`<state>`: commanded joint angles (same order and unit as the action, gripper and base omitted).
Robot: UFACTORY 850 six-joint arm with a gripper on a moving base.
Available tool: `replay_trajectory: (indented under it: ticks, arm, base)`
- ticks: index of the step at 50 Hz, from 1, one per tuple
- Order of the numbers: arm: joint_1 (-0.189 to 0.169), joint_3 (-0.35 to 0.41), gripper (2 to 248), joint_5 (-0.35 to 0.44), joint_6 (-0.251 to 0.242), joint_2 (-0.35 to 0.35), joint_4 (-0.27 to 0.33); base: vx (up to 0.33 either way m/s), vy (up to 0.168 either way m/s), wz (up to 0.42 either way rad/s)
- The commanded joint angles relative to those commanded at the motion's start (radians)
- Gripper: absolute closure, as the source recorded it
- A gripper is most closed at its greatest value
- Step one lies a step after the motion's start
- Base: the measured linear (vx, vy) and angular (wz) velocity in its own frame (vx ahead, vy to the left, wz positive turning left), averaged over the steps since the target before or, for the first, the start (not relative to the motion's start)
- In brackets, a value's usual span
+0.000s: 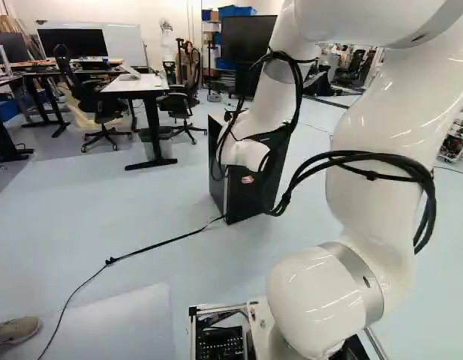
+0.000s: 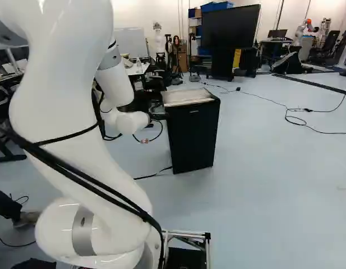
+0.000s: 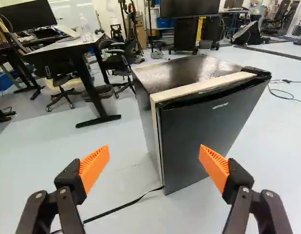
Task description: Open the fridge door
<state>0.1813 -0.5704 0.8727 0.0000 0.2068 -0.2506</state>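
The step in hand looks like lining the tool [image 3: 154, 148] up with the door [image 3: 204, 141], which appears shut. A black hinge cover [image 3: 257, 72] sits at one top corner, so the free edge [image 3: 160, 146] should be the opposite upright one, beside the pale strip. Best to bring one fingertip to that edge, work it into the seam, then draw the door out in an arc about the hinge side rather than straight back. Go gently: a hard push could slide or tip the fridge [image 2: 192, 134]. The cord [image 3: 121, 207] on the floor [image 2: 262, 168] near its foot is worth keeping clear of.

The tool is open, its orange pads wide apart with nothing gripped. The fridge stands ahead of it, not touching, the free edge roughly between the pads' lines; it shows near the centre of the right base view.
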Motion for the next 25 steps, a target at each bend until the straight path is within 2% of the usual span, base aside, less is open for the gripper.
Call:
replay_trajectory:
  ticks: [25]
  arm:
    - [0.054,-0.104,3,0.000,0.000,0.088,-0.132]
  base:
    - [0.000,0.000,0.000]
